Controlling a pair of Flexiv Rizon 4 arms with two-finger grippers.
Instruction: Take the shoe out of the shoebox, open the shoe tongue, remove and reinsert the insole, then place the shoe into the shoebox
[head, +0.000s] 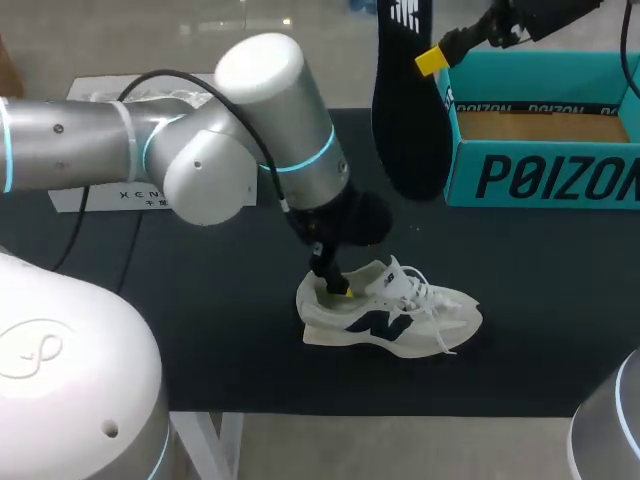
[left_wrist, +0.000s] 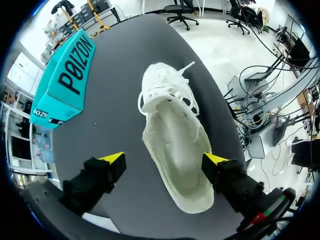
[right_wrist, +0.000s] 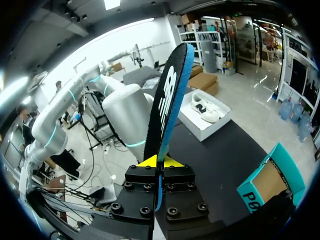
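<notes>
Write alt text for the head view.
The left claw sits at the heel opening of a white shoe standing on a black table. The right claw holds a black insole in the air beside the open teal shoebox.

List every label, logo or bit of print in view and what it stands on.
Shoebox, outer side: large dark block lettering, a brand name.
Shoebox, inner rim strip: the same lettering, smaller, repeated.
Insole, held in the right gripper: white brand logo.
Shoe, side: dark letter logo.
White sheet behind the left arm: small dark print, partly hidden, too small to read.
</notes>
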